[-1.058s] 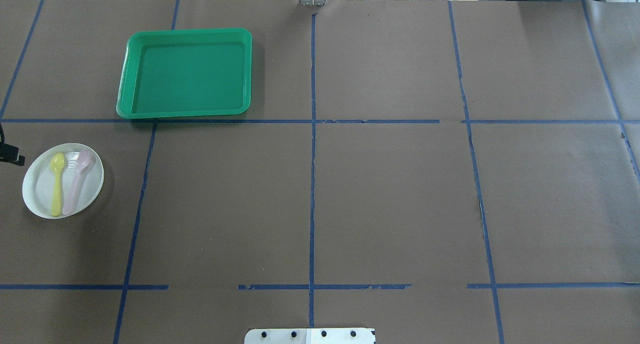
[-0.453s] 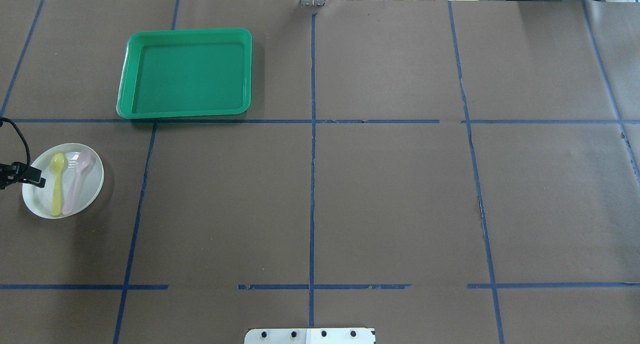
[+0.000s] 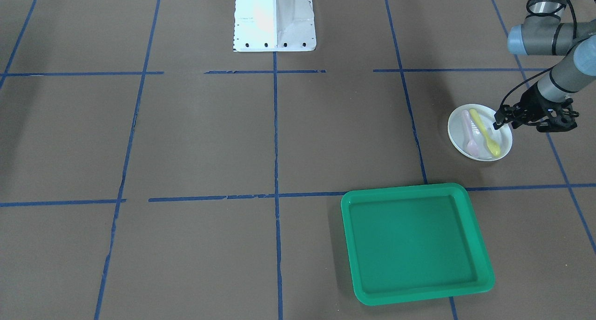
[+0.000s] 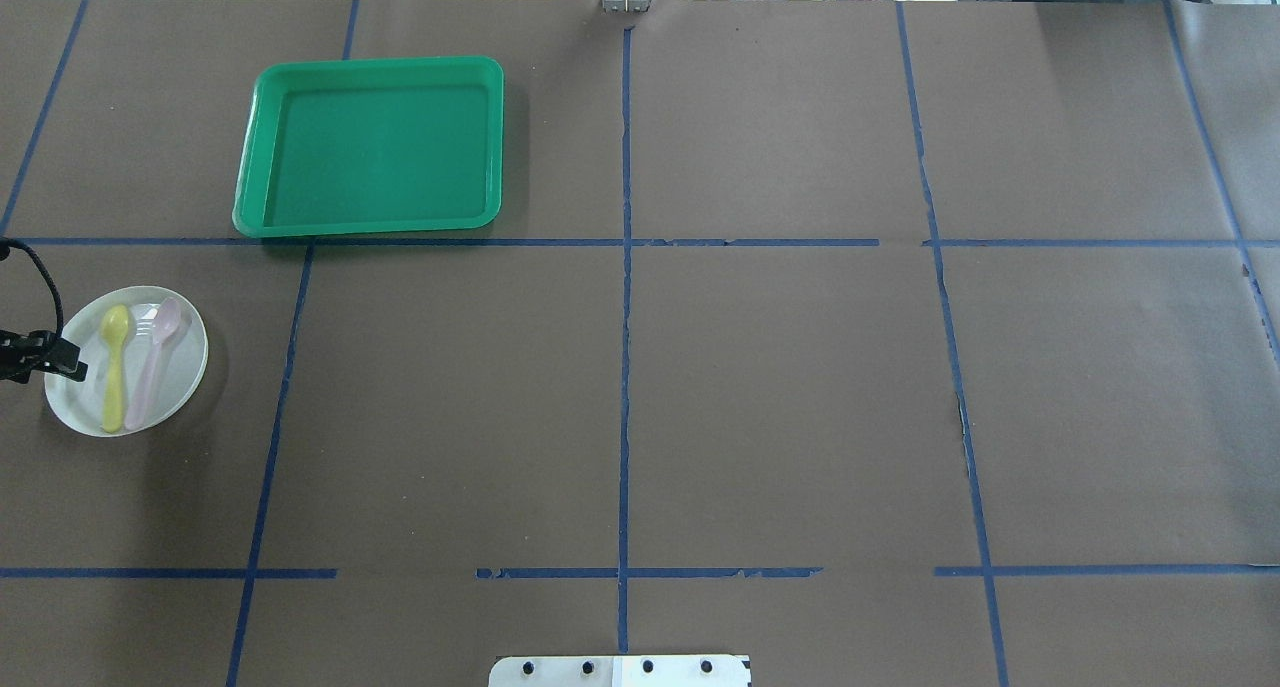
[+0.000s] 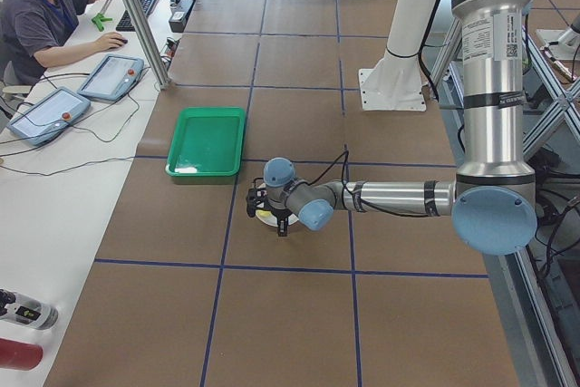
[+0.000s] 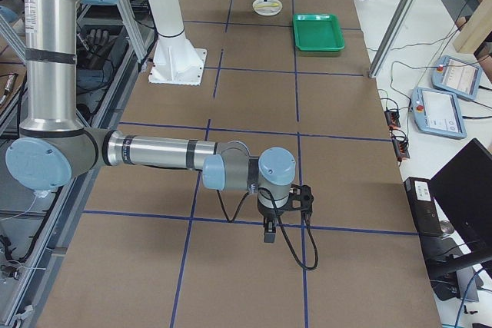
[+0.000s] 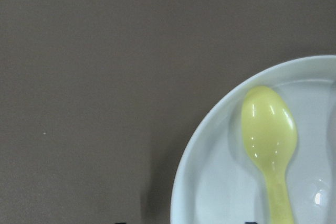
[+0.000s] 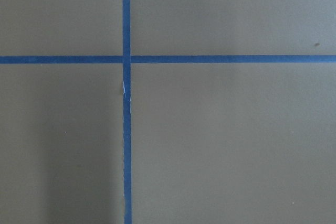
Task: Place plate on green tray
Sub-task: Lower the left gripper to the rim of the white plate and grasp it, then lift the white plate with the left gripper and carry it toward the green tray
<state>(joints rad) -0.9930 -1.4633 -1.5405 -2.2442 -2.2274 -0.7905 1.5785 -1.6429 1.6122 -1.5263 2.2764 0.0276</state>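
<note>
The small white plate (image 4: pixel 178 372) lies at the table's left with a yellow spoon (image 4: pixel 115 367) and a pale pink spoon (image 4: pixel 155 359) in it. It also shows in the front-facing view (image 3: pixel 458 133) and the left wrist view (image 7: pixel 210 182). My left gripper (image 4: pixel 45 365) is open and straddles the plate's outer rim, one finger over the inside; it also shows in the front-facing view (image 3: pixel 519 124). The green tray (image 4: pixel 370 147) lies empty beyond the plate and to its right. My right gripper (image 6: pixel 267 236) hangs over bare table far away; it is open.
Brown paper with blue tape lines covers the table. The robot's white base (image 3: pixel 274 19) stands at the near edge. An operator (image 5: pixel 41 15) sits at a side desk with tablets.
My left gripper has come in from the left edge to the plate's rim. The plate, spoons and tray have not moved.
</note>
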